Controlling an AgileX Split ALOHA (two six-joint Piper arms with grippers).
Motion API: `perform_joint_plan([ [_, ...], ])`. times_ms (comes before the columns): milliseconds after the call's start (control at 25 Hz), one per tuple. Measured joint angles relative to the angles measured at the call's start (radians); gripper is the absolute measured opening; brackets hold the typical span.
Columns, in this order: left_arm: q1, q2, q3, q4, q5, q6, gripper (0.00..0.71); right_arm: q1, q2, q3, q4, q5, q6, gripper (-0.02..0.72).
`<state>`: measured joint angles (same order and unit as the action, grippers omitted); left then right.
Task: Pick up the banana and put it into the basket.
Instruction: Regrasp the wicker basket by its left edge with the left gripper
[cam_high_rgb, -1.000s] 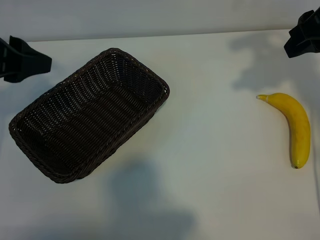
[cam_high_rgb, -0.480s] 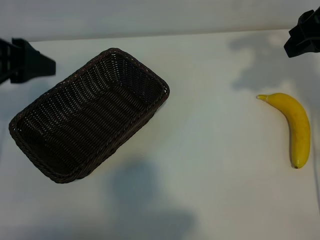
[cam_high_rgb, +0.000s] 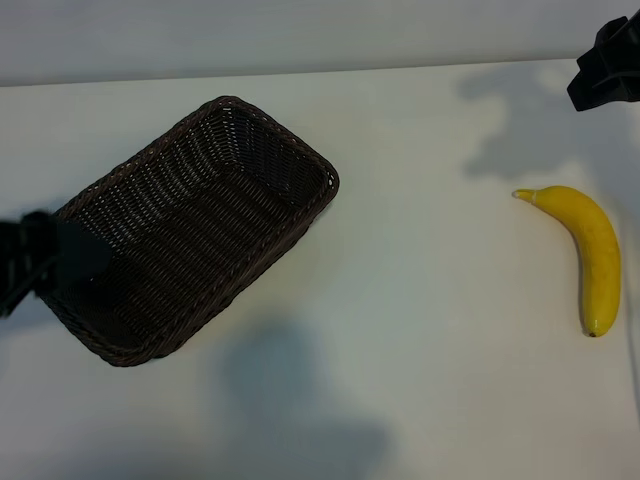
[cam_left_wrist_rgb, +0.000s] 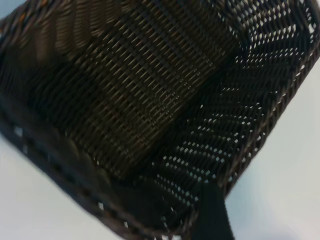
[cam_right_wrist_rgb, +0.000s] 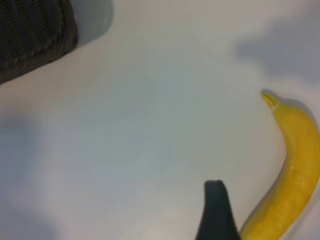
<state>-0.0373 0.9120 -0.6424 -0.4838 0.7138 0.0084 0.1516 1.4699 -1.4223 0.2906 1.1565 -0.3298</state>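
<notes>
The big white table (cam_high_rgb: 420, 380) holds the brown basket (cam_high_rgb: 200, 220) near its left edge, with nothing in it. The yellow banana (cam_high_rgb: 590, 250) lies by the right edge. The left gripper (cam_high_rgb: 45, 265) hangs over the basket's left end, jaws apart and holding nothing. The right gripper (cam_high_rgb: 607, 65) waits at the far right corner, jaws apart too.

Lab-style test bench, bare white table (cam_high_rgb: 420, 380), plain wall behind, staged setup

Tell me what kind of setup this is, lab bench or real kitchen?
Most likely a lab tabletop test bench, not a kitchen. A plain white table holds only a wicker basket and a banana, with black robot arms at both edges: left gripper over the basket's end, right gripper parked at the corner.
</notes>
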Motion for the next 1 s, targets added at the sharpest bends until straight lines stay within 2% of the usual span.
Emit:
perform_joint_plan([
  [80, 0.000, -0.097, 0.040, 0.044, -0.005, -0.085, 0.542, 0.000, 0.000, 0.000, 0.000, -0.001, 0.000, 0.503],
  [200, 0.000, -0.221, 0.076, 0.199, 0.000, -0.267, 0.542, 0.000, 0.000, 0.000, 0.000, -0.003, -0.001, 0.503],
  [320, 0.000, -0.268, 0.088, 0.393, 0.046, -0.471, 0.542, 0.000, 0.000, 0.000, 0.000, -0.004, -0.003, 0.503],
  [400, 0.000, -0.273, 0.092, 0.484, 0.074, -0.542, 0.542, 0.000, 0.000, 0.000, 0.000, -0.007, -0.003, 0.503],
  [520, 0.000, -0.260, 0.098, 0.522, 0.087, -0.583, 0.542, 0.000, 0.000, 0.000, 0.000, -0.008, -0.004, 0.503],
  [680, 0.000, -0.213, 0.098, 0.568, 0.042, -0.641, 0.542, 0.000, 0.000, 0.000, 0.002, -0.009, -0.004, 0.503],
  [1000, 0.000, -0.029, 0.098, 0.574, -0.053, -0.661, 0.542, 0.000, 0.000, 0.000, 0.004, -0.009, -0.004, 0.503],
])
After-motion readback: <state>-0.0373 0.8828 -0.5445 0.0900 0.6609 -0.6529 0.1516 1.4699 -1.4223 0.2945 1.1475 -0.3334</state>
